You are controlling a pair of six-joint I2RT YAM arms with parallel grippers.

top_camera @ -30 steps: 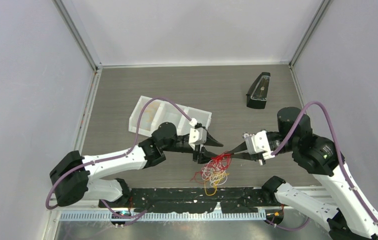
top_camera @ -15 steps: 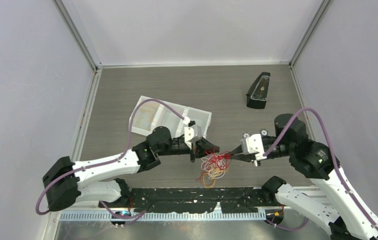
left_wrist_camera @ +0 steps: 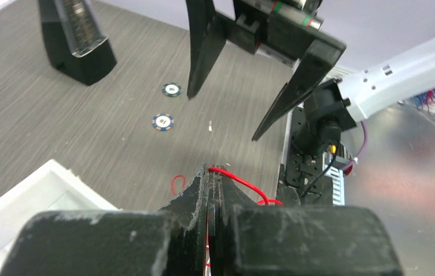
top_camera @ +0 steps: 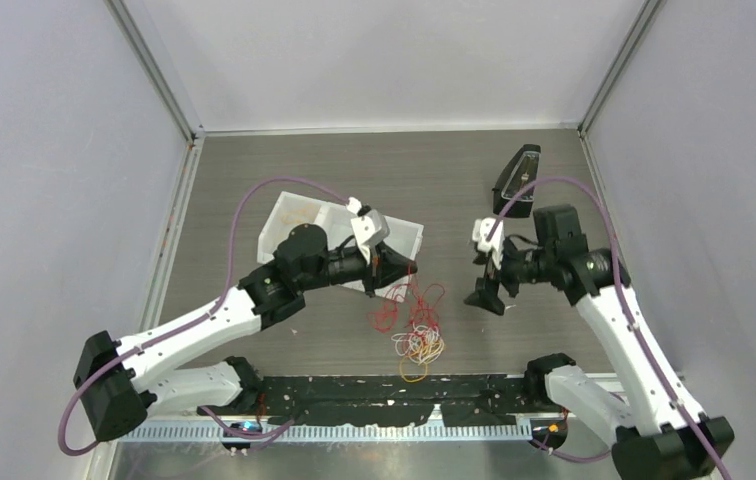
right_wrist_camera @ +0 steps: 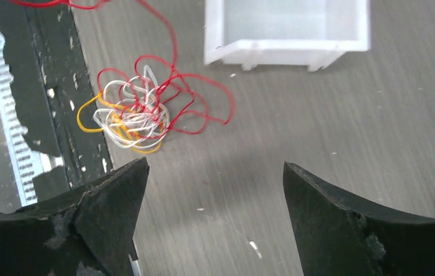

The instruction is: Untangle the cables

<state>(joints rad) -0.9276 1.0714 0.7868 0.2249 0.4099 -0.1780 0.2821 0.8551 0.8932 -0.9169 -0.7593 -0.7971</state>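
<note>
The cables point(top_camera: 417, 336) lie on the table point(top_camera: 354, 170) in a loose tangle running from 12 to 6 o'clock; white and yellow-orange loops are at the 6 o'clock end by the black strip point(top_camera: 354, 388); a red strand point(top_camera: 406, 296) rises at 12 o'clock into the clenched left gripper point(top_camera: 400, 272). The right gripper point(top_camera: 487, 296), at 3 o'clock of the tangle, has its fingers spread wide. The white tray point(top_camera: 279, 222) sits at 10 o'clock, contents too faint to tell; a black wedge point(top_camera: 517, 182) stands at 1 o'clock, well apart.

A lab test cell — blank white walls point(top_camera: 44, 150), aluminium corner posts point(top_camera: 156, 68), grey tabletop point(top_camera: 404, 170).
</note>
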